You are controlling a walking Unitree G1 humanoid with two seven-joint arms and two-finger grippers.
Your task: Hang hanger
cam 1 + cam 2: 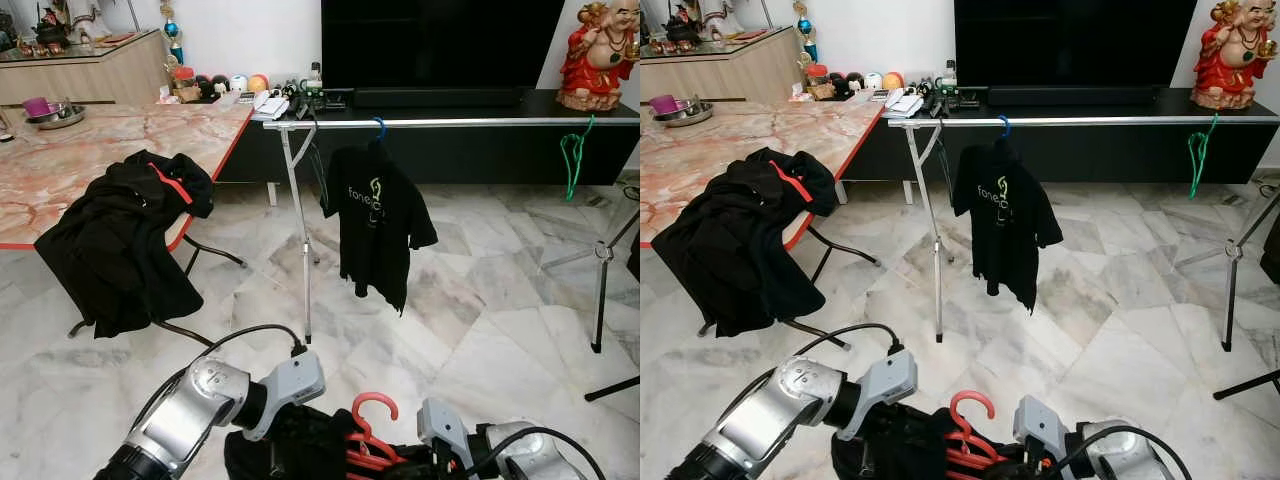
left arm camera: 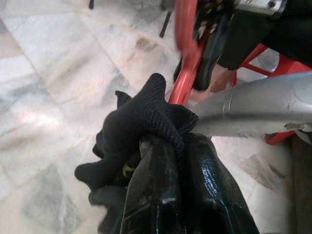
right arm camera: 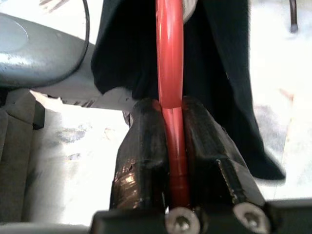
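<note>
A red hanger (image 1: 368, 430) with a black garment (image 1: 285, 445) on it is held low in front of me, its hook (image 1: 375, 402) pointing up. My right gripper (image 3: 170, 141) is shut on the hanger's red bar (image 3: 169, 58). My left gripper (image 2: 170, 161) is shut on a fold of the black garment's knit edge (image 2: 146, 114). Ahead stands a silver clothes rail (image 1: 450, 122) on tripod legs. A black T-shirt (image 1: 375, 225) hangs from it on a blue hanger (image 1: 380, 126), and an empty green hanger (image 1: 573, 155) hangs further right.
A marble-topped table (image 1: 60, 170) on my left carries a heap of black clothes (image 1: 125, 240) over its edge. Behind the rail is a dark TV console (image 1: 470, 140) with a red figurine (image 1: 597, 55). A tripod stand (image 1: 602, 265) is at the right. Marble floor (image 1: 470, 330) lies between.
</note>
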